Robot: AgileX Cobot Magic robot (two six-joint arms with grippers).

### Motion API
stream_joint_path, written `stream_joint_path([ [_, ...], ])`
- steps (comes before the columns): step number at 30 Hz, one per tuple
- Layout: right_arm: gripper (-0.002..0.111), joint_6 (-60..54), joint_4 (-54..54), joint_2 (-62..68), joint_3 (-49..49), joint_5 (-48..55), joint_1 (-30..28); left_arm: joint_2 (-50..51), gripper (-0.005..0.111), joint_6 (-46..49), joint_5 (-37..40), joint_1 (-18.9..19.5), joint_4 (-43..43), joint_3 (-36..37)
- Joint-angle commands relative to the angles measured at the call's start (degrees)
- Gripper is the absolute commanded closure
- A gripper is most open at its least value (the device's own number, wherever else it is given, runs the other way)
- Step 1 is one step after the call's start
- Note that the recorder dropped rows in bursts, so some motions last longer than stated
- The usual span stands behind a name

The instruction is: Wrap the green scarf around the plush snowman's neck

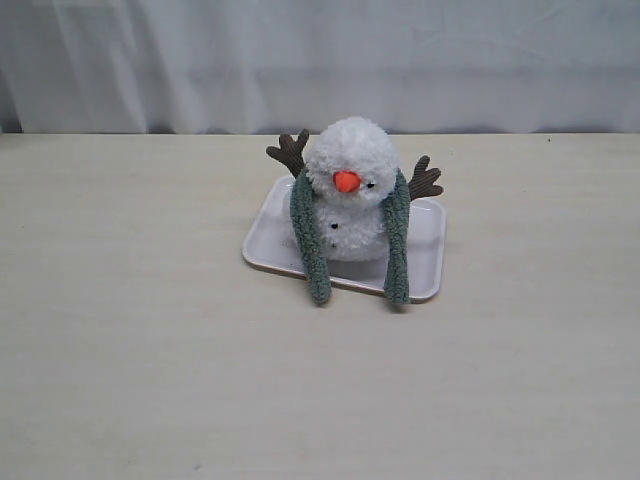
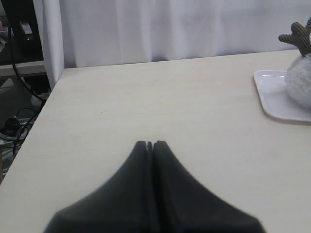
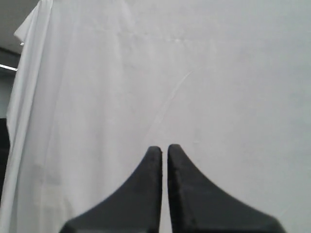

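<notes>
The fluffy white plush snowman (image 1: 352,150) sits upright on a white tray (image 1: 265,240) at mid-table, orange nose facing the camera. The green scarf (image 1: 310,245) lies over the back of its neck. Both ends hang down the front, one on each side of the body, and reach past the tray's front rim; the right strand (image 1: 397,240) hangs apart from the left and the two do not cross. Neither gripper shows in the exterior view. My left gripper (image 2: 149,143) is shut and empty over bare table, well away from the snowman (image 2: 300,82). My right gripper (image 3: 164,148) is shut with only a thin slit, holding nothing, facing a white curtain.
Brown twig arms (image 1: 290,150) stick out on both sides of the head. The pale wooden table (image 1: 150,350) spreads wide around the tray. A white curtain (image 1: 320,60) closes off the back. Beyond the table's edge in the left wrist view lie cables (image 2: 14,124).
</notes>
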Motion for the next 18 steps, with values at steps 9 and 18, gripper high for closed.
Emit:
stream_joint_path([
  [9,0.104,32.87,-30.16,-3.13,0.26,-14.25,0.01,-0.12,0.107,-0.14,-0.79,0.06,-0.15,0.09],
  [18,0.104,32.72,-32.3,-6.08,3.4,-23.24,-0.11,-0.12,0.107,-0.14,-0.79,0.06,-0.15,0.09],
])
